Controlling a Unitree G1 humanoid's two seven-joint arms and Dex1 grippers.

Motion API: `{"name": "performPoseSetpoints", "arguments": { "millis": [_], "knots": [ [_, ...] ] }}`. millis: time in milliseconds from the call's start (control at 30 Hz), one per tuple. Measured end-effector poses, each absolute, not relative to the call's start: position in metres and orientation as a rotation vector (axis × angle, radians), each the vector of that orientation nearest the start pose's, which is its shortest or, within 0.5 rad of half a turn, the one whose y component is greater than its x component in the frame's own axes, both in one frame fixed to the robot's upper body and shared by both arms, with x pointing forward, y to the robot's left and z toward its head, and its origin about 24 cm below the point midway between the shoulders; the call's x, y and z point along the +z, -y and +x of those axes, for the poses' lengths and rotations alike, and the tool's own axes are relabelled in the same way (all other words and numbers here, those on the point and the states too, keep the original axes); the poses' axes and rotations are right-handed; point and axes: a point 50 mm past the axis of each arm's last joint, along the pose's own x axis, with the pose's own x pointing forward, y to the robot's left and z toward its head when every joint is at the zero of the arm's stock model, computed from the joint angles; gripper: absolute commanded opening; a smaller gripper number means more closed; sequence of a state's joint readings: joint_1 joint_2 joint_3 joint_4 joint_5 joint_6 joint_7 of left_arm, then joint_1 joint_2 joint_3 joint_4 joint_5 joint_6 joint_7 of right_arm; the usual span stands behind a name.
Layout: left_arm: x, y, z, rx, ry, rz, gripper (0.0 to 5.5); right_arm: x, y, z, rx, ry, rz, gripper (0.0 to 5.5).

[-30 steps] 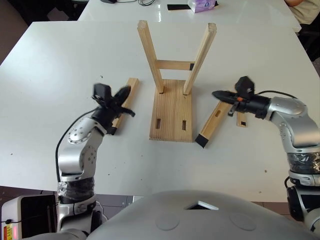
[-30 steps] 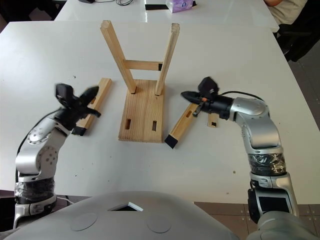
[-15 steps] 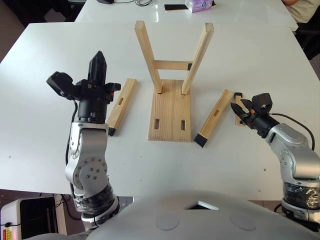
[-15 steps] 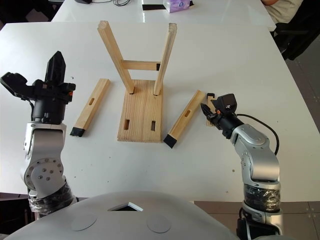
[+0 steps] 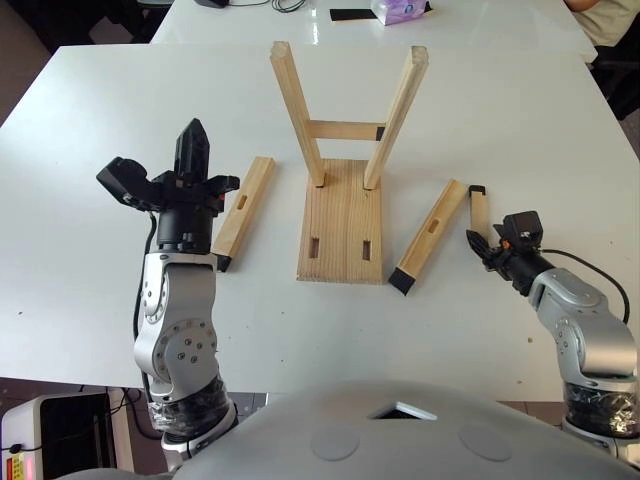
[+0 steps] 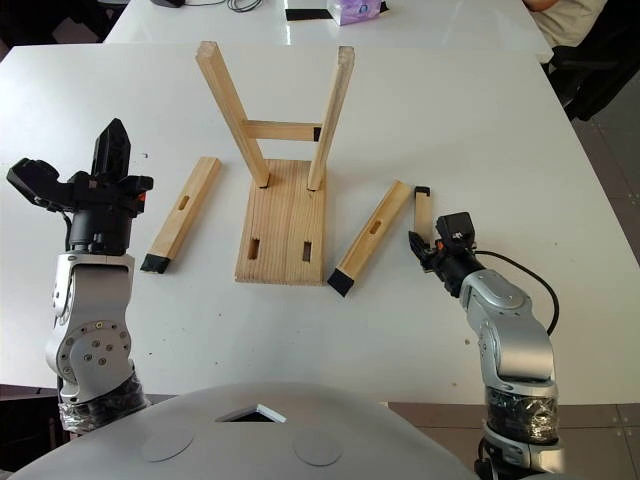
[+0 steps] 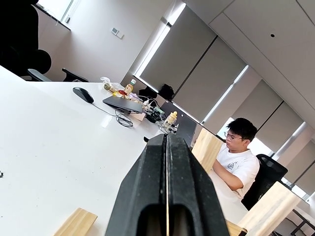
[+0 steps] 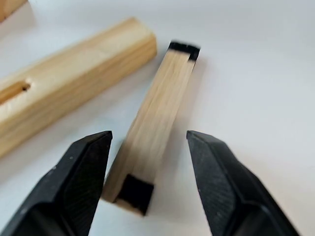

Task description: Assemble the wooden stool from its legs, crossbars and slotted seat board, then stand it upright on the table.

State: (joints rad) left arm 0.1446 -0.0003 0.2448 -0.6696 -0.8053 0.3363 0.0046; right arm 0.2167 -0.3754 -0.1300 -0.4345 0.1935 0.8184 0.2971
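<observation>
Right pincer [image 8: 147, 136] open, straddling near end of crossbar [image 8: 162, 98] lying on bench [image 5: 100, 100], right of loose leg [image 5: 430, 235]: centre jaws, then close squarely; left pincer [image 5: 193, 132] closed, raised, empty.

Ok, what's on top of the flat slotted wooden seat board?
Two upright wooden legs joined by a short crossbar stand at the far end of the wooden seat board. Its two near slots are empty. The leg ends inside are hidden.
</observation>
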Motion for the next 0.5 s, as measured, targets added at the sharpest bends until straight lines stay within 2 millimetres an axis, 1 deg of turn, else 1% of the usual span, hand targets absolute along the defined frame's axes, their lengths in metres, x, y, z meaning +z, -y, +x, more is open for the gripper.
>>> {"name": "performPoseSetpoints", "arguments": {
  "millis": [100,133,200,233,433,500],
  "knots": [
    [0.139,-0.187,0.203,-0.070,0.275,-0.658,0.00,0.041,0.221,0.192,0.161,-0.610,-0.105,2.80],
    [0.140,-0.187,0.203,-0.072,0.275,-0.658,0.00,0.042,0.221,0.191,0.158,-0.615,-0.106,2.62],
    [0.140,-0.186,0.204,-0.077,0.273,-0.656,0.00,0.042,0.220,0.189,0.150,-0.629,-0.108,2.45],
    [0.140,-0.186,0.205,-0.079,0.274,-0.655,0.00,0.042,0.220,0.189,0.147,-0.632,-0.107,2.23],
    [0.140,-0.185,0.207,-0.090,0.265,-0.638,0.00,0.042,0.218,0.182,0.146,-0.641,-0.113,1.37],
    [0.139,-0.184,0.207,-0.094,0.260,-0.639,0.00,0.041,0.218,0.181,0.146,-0.645,-0.121,1.31]
  ]
}}
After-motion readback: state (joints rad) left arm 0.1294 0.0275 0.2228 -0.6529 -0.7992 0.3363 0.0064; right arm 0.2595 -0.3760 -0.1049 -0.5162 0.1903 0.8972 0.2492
